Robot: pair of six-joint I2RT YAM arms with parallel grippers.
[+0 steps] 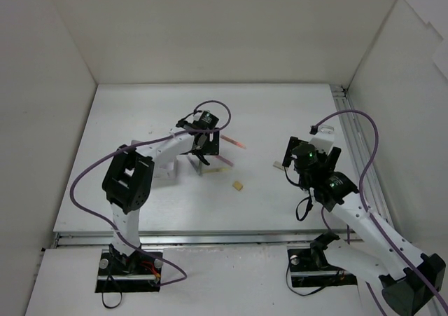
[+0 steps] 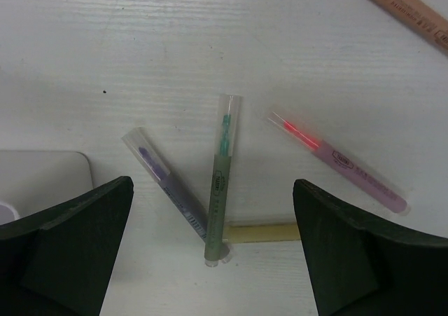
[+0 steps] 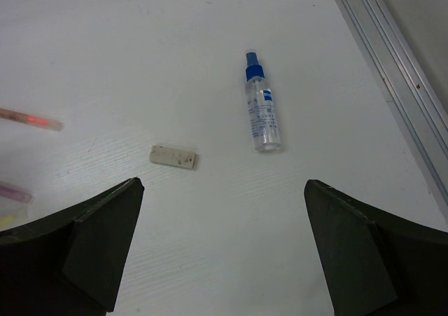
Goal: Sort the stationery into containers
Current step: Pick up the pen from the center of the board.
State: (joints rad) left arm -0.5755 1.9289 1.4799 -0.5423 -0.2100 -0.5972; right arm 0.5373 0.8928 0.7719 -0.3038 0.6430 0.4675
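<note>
- Left arm: elbow bent, forearm reaching up-left of the tan eraser (image 1: 238, 186); left gripper (image 2: 213, 184) pointed down, jaws spread wide, holding nothing.
- Pens, up-left of the tan eraser: grey-green pen (image 2: 220, 183), purple pen (image 2: 168, 183) and yellow pen (image 2: 262, 232) overlapping, pink-tipped pen (image 2: 336, 158) apart.
- Right arm: folded low, right of the tan eraser; right gripper (image 3: 222, 184) spread, empty.
- Off-white eraser (image 3: 173, 156): between the tan eraser and the right gripper.

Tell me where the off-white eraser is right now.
In the right wrist view the off-white eraser lies on the table ahead of the open right gripper, left of the blue-capped spray bottle.
</note>
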